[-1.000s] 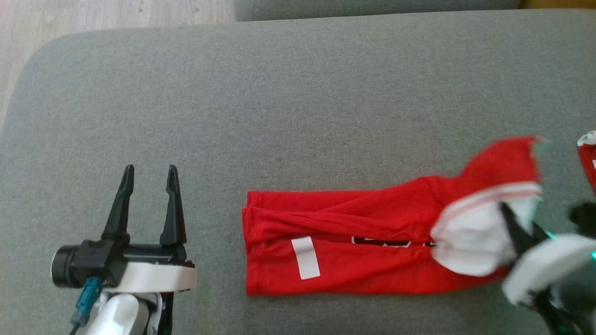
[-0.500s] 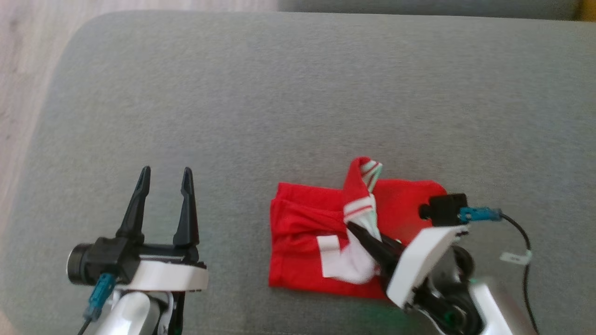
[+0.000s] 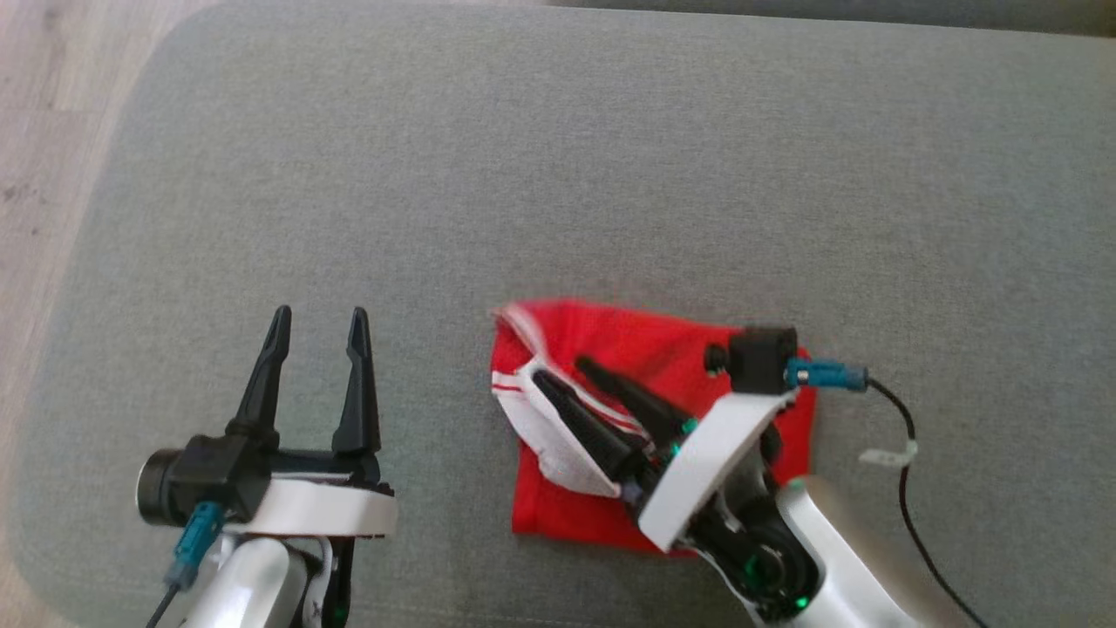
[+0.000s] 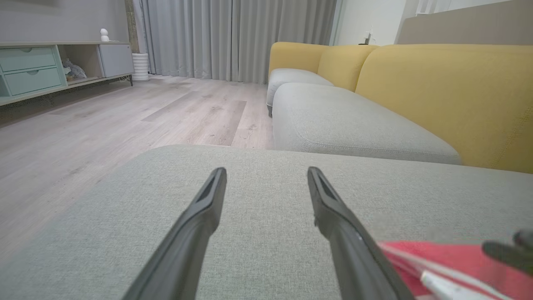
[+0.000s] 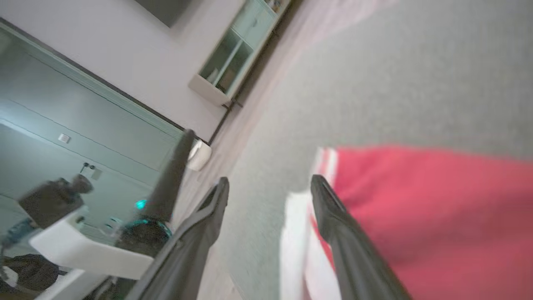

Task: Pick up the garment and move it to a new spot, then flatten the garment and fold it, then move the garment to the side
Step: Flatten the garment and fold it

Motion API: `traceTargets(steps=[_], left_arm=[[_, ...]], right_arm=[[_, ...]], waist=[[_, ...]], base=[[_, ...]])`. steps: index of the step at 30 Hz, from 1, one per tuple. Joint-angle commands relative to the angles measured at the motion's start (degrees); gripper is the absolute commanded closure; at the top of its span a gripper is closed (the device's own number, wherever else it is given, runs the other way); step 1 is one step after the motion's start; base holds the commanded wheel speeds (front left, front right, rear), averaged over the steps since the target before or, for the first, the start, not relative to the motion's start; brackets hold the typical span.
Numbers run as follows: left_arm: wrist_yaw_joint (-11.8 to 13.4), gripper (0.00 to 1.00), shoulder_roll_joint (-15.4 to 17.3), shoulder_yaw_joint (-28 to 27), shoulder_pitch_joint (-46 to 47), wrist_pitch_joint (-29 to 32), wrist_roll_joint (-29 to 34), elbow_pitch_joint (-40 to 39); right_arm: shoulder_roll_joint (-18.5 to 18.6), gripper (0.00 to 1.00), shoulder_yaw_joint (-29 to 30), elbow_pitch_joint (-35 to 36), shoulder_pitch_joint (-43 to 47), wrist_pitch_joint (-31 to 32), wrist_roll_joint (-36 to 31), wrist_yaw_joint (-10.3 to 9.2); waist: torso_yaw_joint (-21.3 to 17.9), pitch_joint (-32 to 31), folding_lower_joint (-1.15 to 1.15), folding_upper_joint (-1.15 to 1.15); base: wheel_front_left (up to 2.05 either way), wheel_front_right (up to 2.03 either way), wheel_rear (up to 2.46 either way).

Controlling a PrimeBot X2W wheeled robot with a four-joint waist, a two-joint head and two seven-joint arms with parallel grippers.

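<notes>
The red garment (image 3: 628,344) is seen folded into a compact block on the grey cushion (image 3: 558,174), near its front edge and right of centre. The right gripper (image 3: 560,370) is held over the garment's white-trimmed left part, its 2 fingers spread apart with nothing clamped between them. The left gripper (image 3: 319,311) is held well apart from the garment, its 2 fingers likewise spread and empty.

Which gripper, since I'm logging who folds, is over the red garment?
The right gripper: its open fingers sit over the red garment, while the left gripper stands open over bare grey cushion.
</notes>
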State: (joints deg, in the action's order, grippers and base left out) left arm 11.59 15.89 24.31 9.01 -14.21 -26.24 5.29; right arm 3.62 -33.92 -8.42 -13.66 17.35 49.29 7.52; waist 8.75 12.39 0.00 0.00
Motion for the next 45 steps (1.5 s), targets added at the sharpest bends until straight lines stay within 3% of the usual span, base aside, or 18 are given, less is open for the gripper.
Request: traceTargets(steps=[1, 6, 11, 17, 23, 30, 45], left_arm=[[-0.09, 0.0, 0.79, -2.12, 2.17, -0.53, -0.2, -1.38], [-0.06, 0.0, 0.77, -2.43, 2.13, -0.6, -0.17, -1.28], [0.17, 0.0, 1.13, -3.17, 1.47, -0.66, -0.17, -1.38], [0.94, 0.0, 2.2, -3.54, -0.1, -0.6, 0.35, -1.29], [2.96, 0.0, 4.45, -4.27, -2.16, 0.55, 1.45, -1.95], [5.68, 0.0, 6.97, -4.84, -7.39, 2.6, 2.14, -3.74], [7.89, 0.0, 7.84, -3.65, -14.04, 5.85, 1.43, -5.66]], right_arm=[[-0.68, 0.0, -1.85, 3.97, -2.88, -2.64, -0.51, -0.03], [1.95, 0.0, 0.16, 7.58, -3.72, -10.03, -4.36, -0.03], [4.61, 0.0, 9.67, 9.98, -1.6, -17.0, -14.28, -0.03], [5.42, 0.0, 23.48, 14.38, 6.05, -17.97, -28.93, -0.03], [4.78, 0.0, 32.72, 19.3, 15.28, -16.39, -35.38, -0.03], [2.48, 0.0, 33.37, 23.0, 21.55, -13.84, -36.95, -0.03], [1.57, 0.0, 31.32, 25.72, 26.52, -11.17, -36.72, -0.03]], waist=[[-0.37, -0.03, 0.0, 0.0], [-1.1, -0.13, 0.0, 0.0], [-2.45, -0.62, 0.0, 0.0], [-4.05, -2.03, 0.0, 0.0], [-5.81, -3.71, 0.0, 0.0], [-8.12, -7.59, 0.0, 0.0], [-9.45, -13.65, 0.0, 0.0]], base=[[0.0, 0.0, 0.0], [0.0, 0.0, 0.0], [0.0, 0.0, 0.0], [0.0, 0.0, 0.0], [0.0, 0.0, 0.0], [0.0, 0.0, 0.0], [0.0, 0.0, 0.0]])
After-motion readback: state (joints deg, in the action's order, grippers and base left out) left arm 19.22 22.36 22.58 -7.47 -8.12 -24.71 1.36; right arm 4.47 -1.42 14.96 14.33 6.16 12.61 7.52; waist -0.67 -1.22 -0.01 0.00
